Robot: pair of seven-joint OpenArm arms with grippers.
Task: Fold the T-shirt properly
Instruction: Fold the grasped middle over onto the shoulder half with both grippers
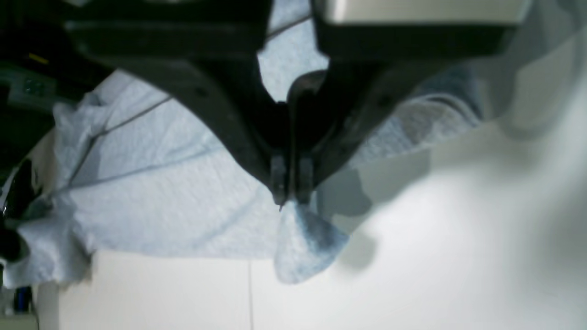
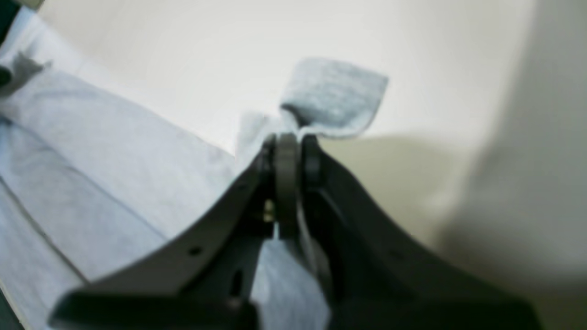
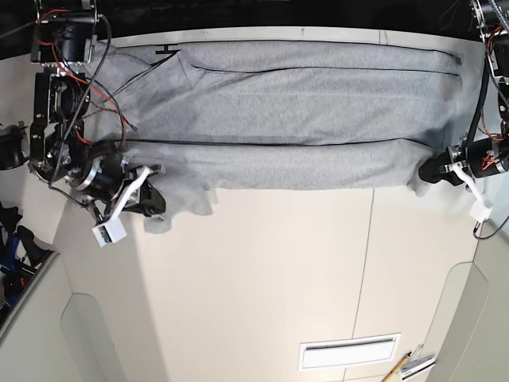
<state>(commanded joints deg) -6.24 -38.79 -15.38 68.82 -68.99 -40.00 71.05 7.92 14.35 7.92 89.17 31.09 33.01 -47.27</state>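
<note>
both end effectors are pinched down on cloth here. the left end effector [image 1: 290,199] has its tips pressed together on a little tab of the t-shirt [image 3: 294,119] hem that pokes out past them, and in the base view it sits at the right end of the near edge. the right end effector [image 2: 290,142] is also clamped tight on a small flap of grey fabric, at the other end of that same edge, where the cloth looks bunched and rumpled. the shirt itself lies stretched long across the far side of the pale surface [image 3: 262,278], reaching from one arm to the other. it already looks like a long band with lengthwise creases or folded-over layers running along it, so i'd guess at least one long fold is in. can't see any lettering. what's left, as far as i can tell: bring the near edge over or tidy it, then fold the long strip across into a compact packet. nowhere near done yet imo.
</note>
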